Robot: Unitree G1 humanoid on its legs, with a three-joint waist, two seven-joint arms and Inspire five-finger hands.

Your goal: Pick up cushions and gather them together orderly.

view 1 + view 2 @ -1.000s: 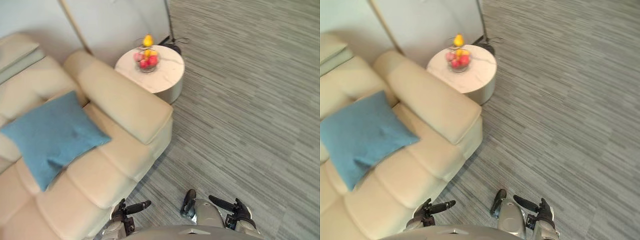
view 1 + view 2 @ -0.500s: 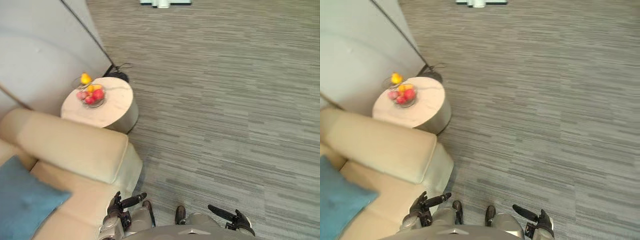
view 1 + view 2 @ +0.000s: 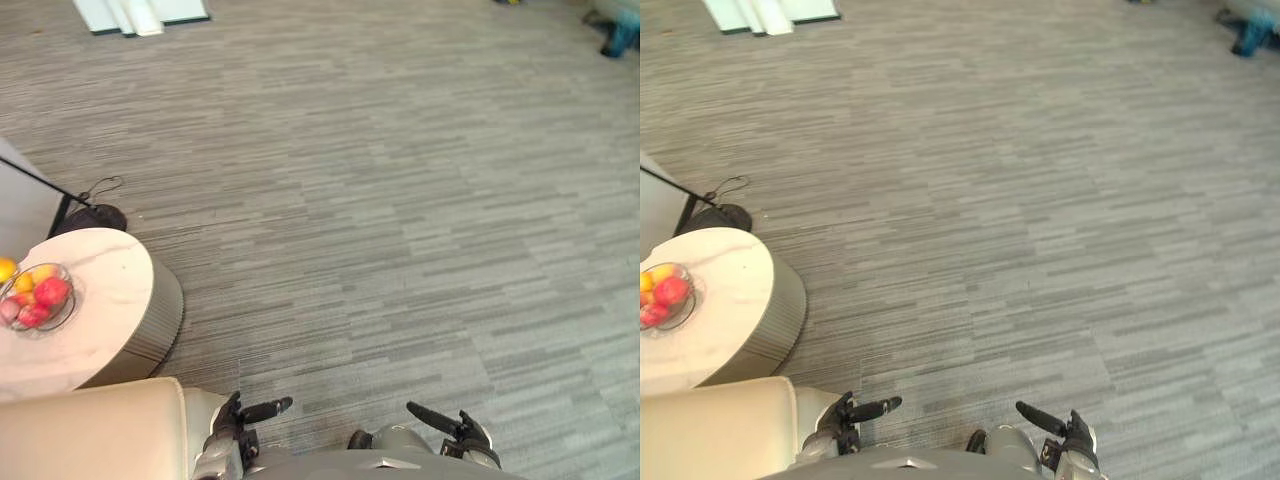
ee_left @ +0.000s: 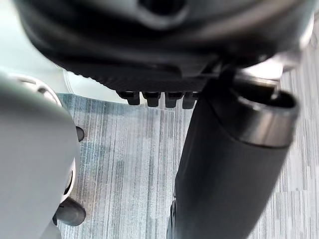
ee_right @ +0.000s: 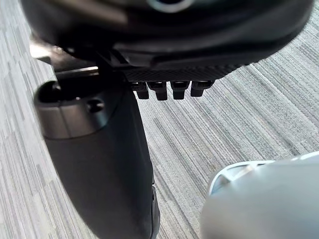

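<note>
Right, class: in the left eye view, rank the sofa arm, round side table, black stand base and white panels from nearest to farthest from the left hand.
1. The sofa arm, right beside the left hand, bottom left.
2. The round side table, just beyond the sofa arm.
3. The black stand base, on the floor past the table.
4. The white panels, far top left.

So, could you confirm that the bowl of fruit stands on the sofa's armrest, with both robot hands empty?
Not quite: the bowl of fruit stands on the round white side table, next to the sofa's armrest, as the left eye view shows. The left robot hand and the right robot hand are indeed empty.
</note>
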